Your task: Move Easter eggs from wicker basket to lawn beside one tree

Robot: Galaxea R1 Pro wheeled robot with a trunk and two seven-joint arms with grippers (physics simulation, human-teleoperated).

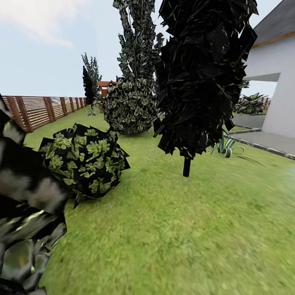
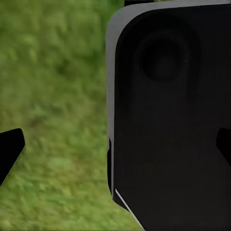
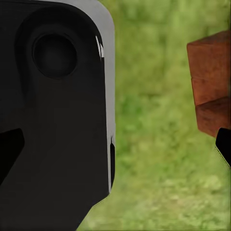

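Observation:
The Easter eggs and the wicker basket are out of view. The lawn [image 1: 184, 229] spreads ahead as mottled green grass. A tall narrow leafy tree [image 1: 137, 45] rises at the back, its trunk hidden behind a round bush [image 1: 129, 108]. In the left wrist view, my left gripper [image 2: 115, 149] is open with nothing between its fingertips [image 2: 9, 154], and grass [image 2: 53, 96] lies below. In the right wrist view, my right gripper [image 3: 118, 147] is also open and empty over grass [image 3: 154, 159].
An all-black tree [image 1: 205, 73] on a thin stem stands centre right. A low leafy bush [image 1: 84, 159] and blurred grey foliage [image 1: 24, 213] crowd the left. A slatted fence [image 1: 37, 110] runs along the left, a white house [image 1: 274, 82] and paving [image 1: 266, 141] lie right. A red-brown block [image 3: 211, 82] shows near the right gripper.

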